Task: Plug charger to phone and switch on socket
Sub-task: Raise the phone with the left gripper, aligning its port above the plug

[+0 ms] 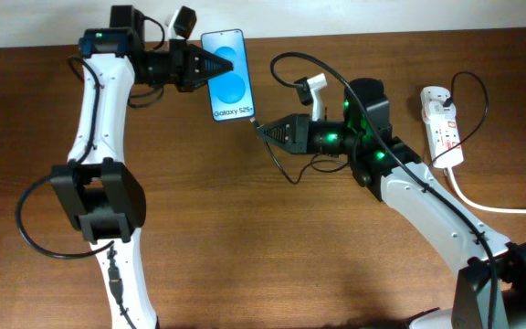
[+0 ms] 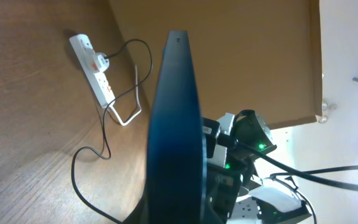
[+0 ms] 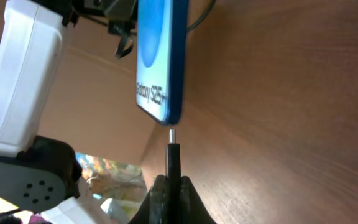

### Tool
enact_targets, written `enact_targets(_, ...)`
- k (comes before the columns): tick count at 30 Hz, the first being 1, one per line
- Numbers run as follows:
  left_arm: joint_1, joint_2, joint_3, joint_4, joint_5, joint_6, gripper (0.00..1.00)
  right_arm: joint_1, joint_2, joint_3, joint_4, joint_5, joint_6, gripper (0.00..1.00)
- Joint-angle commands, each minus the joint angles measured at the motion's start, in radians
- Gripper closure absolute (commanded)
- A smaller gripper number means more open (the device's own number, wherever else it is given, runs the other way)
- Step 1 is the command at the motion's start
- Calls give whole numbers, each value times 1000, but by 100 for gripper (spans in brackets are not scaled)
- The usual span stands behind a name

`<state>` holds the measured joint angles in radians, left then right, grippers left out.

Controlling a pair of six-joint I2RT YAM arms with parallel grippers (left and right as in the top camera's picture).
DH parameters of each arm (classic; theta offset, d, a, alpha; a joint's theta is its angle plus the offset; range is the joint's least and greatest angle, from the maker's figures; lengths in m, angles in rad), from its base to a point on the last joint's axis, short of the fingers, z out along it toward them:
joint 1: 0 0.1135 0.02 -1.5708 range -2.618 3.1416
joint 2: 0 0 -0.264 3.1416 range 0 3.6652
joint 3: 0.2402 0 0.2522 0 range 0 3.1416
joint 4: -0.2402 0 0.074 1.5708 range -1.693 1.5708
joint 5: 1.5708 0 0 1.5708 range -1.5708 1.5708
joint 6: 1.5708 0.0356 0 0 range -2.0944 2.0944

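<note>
My left tool [image 1: 215, 66] is clenched on the phone [image 1: 228, 78], gripping it by one long edge near the far side of the counter [image 1: 245, 238], screen facing up. The phone is held up in the air, well clear of the wood. My right tool [image 3: 171, 186] is clenched on the charger [image 3: 173, 158], pinching the black plug close behind its metal tip, with the thin cable trailing back behind my wrist.

The step in hand is the plugging in. In the right wrist view the tip points at the phone's bottom edge and sits just short of it, with a small gap showing. It looks roughly in line with the edge, but I cannot make out the port itself.

Next, I judge, comes a short, straight push along the plug's own axis while my left tool braces the phone against it. If the tip is slightly off, it will skid on the frame or shove the phone in my grip, so a small sideways correction may be needed first.

The socket [image 1: 442, 125] lies well apart on my right side, and its switch is not yet dealt with.
</note>
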<state>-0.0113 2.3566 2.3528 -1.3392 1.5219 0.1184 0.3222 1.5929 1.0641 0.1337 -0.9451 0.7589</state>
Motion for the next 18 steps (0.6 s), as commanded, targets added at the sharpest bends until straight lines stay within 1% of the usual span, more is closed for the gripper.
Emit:
enact_targets(1, 1, -5, 6, -8, 52, -16, 100, -1, 2, 29, 1, 59, 1, 96)
enact_targets(5, 1, -5, 6, -7, 51, -157, 100, 32, 2, 30, 5, 107, 86, 96)
enact_targets(6, 1, -5, 6, -5, 51, -173, 100, 46, 2, 29, 5, 120, 130, 96)
enact_targets(9, 3, -5, 6, 26, 51, -225, 100, 43, 2, 29, 12, 93, 213, 96)
enact_targets(12, 3, -5, 6, 97, 50, -292, 100, 45, 2, 29, 79, 18, 269, 96)
enact_targets(17, -4, -5, 6, 160, 15, -384, 100, 45, 2, 30, 92, 10, 279, 96)
enact_targets(18, -4, -5, 6, 161, 14, -384, 100, 47, 2, 29, 92, 10, 279, 96)
